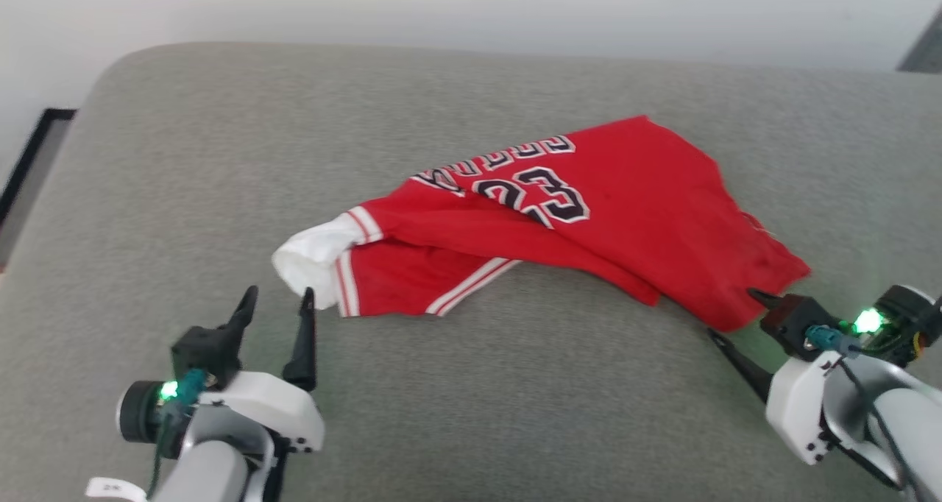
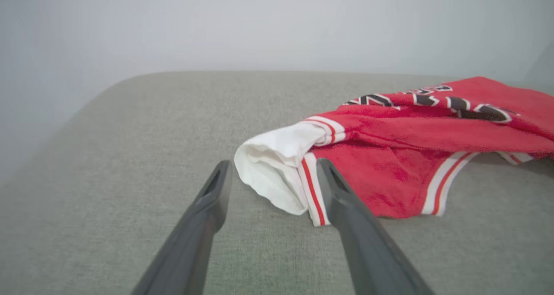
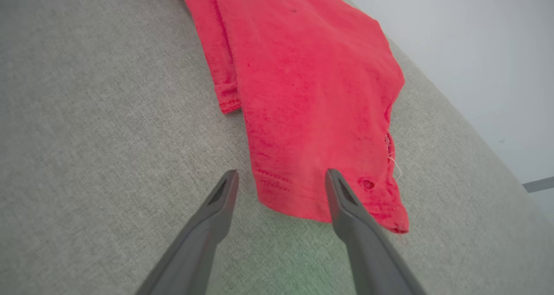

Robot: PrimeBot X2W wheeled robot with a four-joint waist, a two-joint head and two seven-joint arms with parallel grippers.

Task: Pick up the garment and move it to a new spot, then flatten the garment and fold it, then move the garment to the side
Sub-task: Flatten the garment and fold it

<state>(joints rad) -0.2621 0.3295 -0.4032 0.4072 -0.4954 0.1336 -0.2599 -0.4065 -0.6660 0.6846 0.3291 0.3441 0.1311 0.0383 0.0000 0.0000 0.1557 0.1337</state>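
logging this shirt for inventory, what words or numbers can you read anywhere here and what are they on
"23": black with white edging, on the red garment.
Arched lettering beside the number, on the garment: creased and blurred, not readable.
Small white tag by the left arm: marks too small to read.

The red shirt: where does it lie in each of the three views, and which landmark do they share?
Head view: the red shirt lies right of centre, between the left gripper and the right gripper.
Left wrist view: right half, white sleeve by the fingertips.
Right wrist view: top centre to the middle, hem by the fingertips.
Shared landmark: the grey table top beneath.
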